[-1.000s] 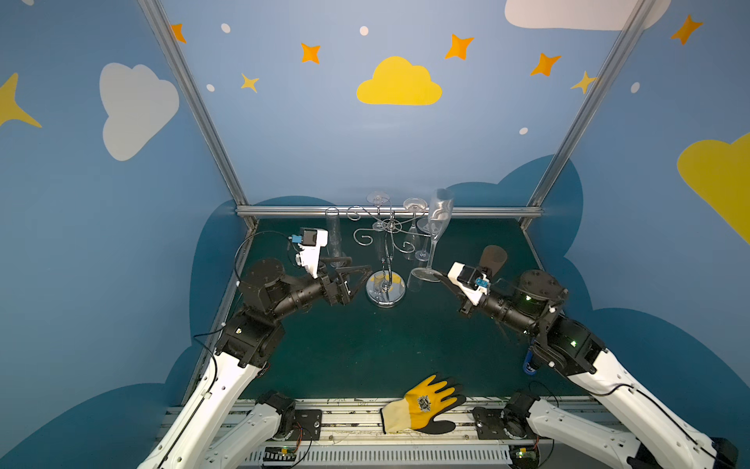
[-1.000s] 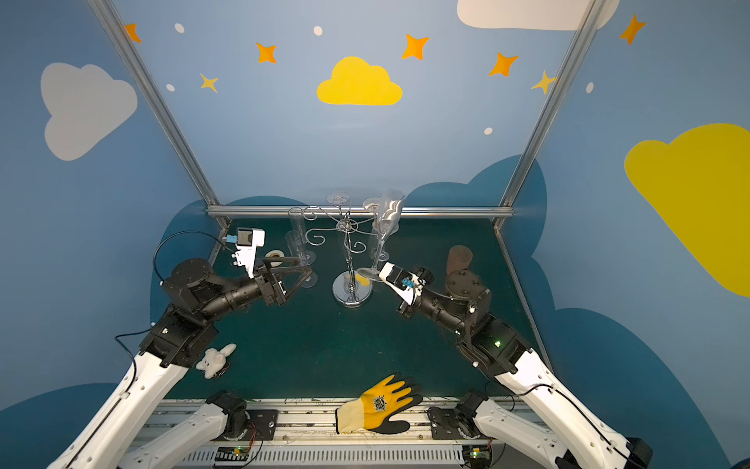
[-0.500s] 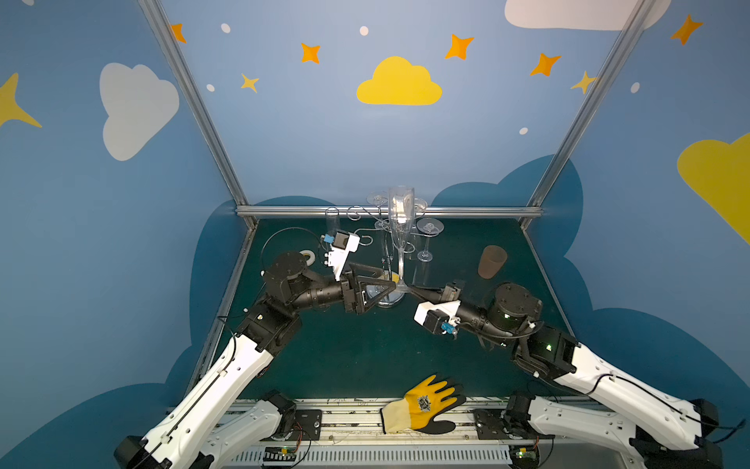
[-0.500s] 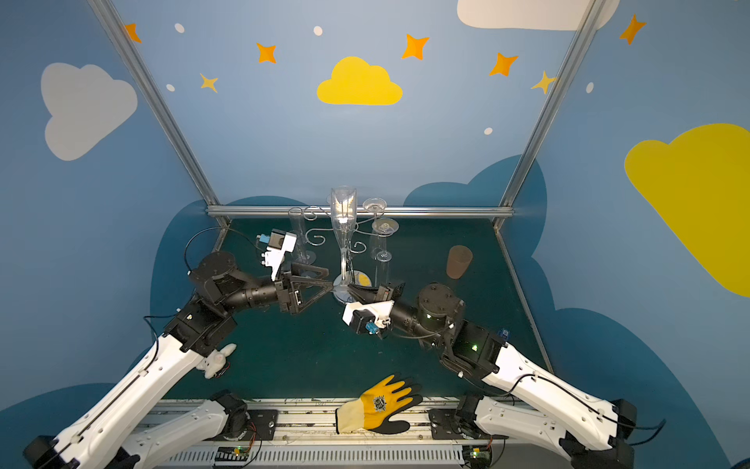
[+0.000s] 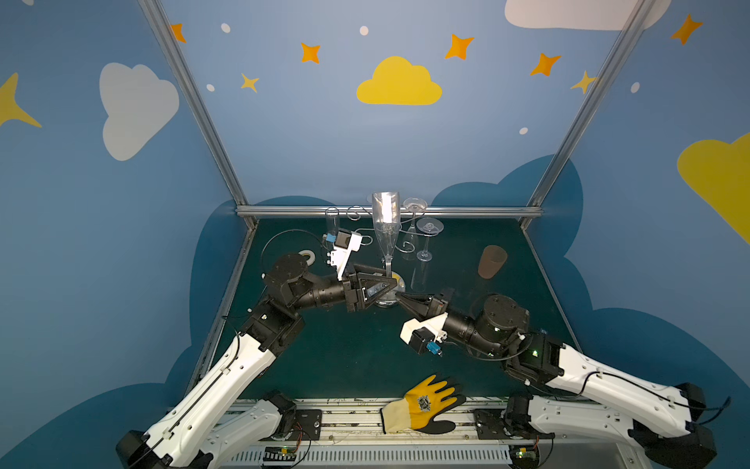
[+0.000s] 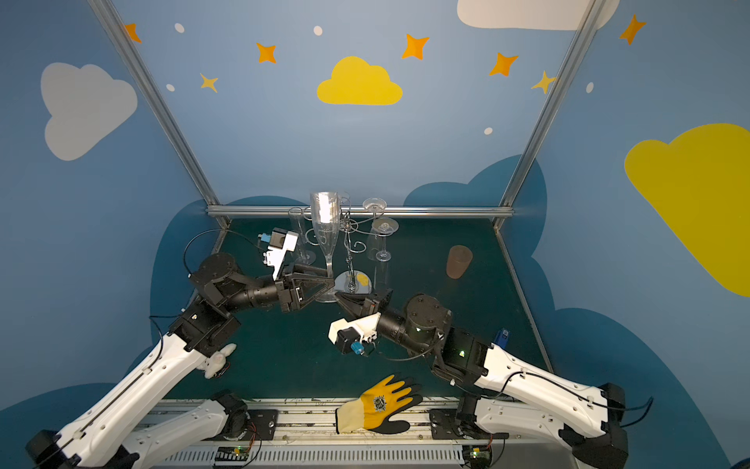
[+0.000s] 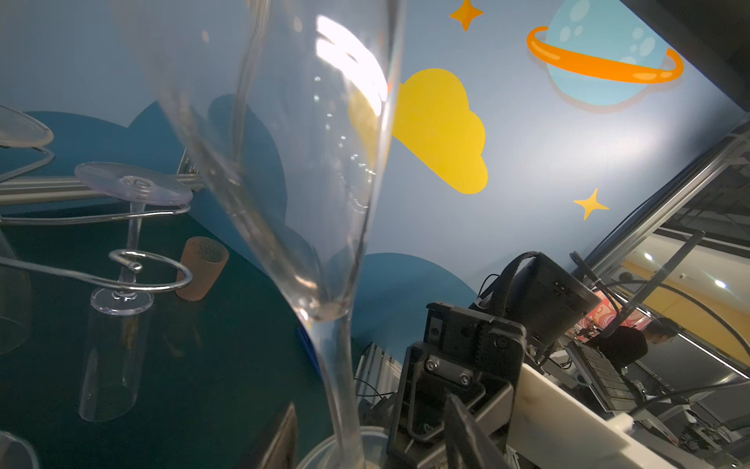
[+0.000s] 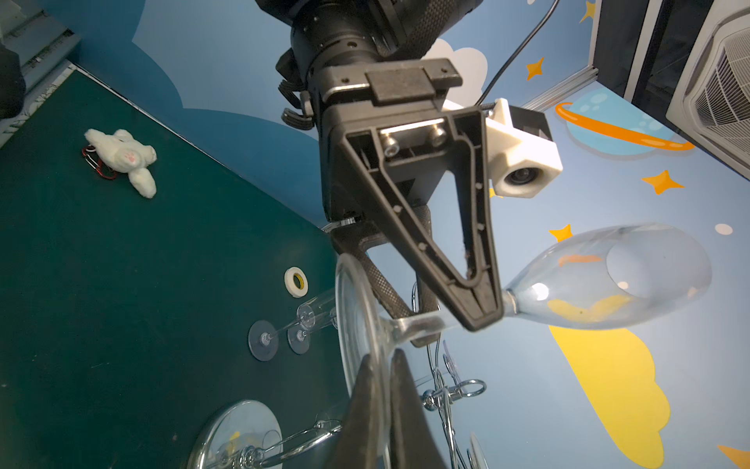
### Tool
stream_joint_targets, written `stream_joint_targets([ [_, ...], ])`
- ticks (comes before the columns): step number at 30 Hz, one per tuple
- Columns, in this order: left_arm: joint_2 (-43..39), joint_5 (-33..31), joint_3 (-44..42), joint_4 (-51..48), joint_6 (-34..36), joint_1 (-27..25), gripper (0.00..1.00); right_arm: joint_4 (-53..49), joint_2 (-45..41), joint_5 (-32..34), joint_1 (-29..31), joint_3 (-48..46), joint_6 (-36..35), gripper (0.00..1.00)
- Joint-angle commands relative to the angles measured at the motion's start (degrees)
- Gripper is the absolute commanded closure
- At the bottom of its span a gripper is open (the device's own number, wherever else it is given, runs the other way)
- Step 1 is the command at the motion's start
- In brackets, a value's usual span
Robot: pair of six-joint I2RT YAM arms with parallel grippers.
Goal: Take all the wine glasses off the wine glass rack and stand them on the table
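Careful: your right gripper (image 8: 381, 357) pinches only the glass (image 5: 385, 227) foot; left gripper (image 8: 450, 328) straddles the stem, jaws apart. Beside the rack (image 6: 349, 251), it may tip or slip.

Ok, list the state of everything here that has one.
wine glass rack: standing, holds three inverted glasses.
wine glass: upright, off the rack.
right gripper: shut on its foot.
left gripper: around its stem, grip unclear.
brown cup: upright.
yellow glove: lying on the front rail.
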Motion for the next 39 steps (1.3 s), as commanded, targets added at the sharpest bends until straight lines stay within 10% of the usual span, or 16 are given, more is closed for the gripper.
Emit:
stream_joint_targets([
  [1, -0.3, -0.4, -0.8, 3.3, -1.2, -0.1, 0.52, 4.6, -0.2, 2.2, 1.2, -0.2, -1.2, 1.00],
  [18, 0.4, -1.7, -0.7, 4.8, -2.3, -0.8, 0.93, 6.2, 0.4, 3.4, 2.8, -2.3, -2.0, 1.00],
  [20, 0.3, -2.5, -0.8, 5.1, -2.3, -0.9, 0.97, 5.9, 0.2, 3.5, 2.9, -2.7, -1.8, 0.60],
  [24, -0.3, -4.4, -1.3, 4.9, -0.9, -0.9, 0.97, 5.7, -1.5, 3.5, 2.9, -3.3, 0.0, 0.15],
  [39, -5.1, -21.9, -3.1, -8.6, 27.5, -5.2, 0.97, -4.0, -2.2, 14.0, -1.7, 15.2, 40.6, 0.11],
])
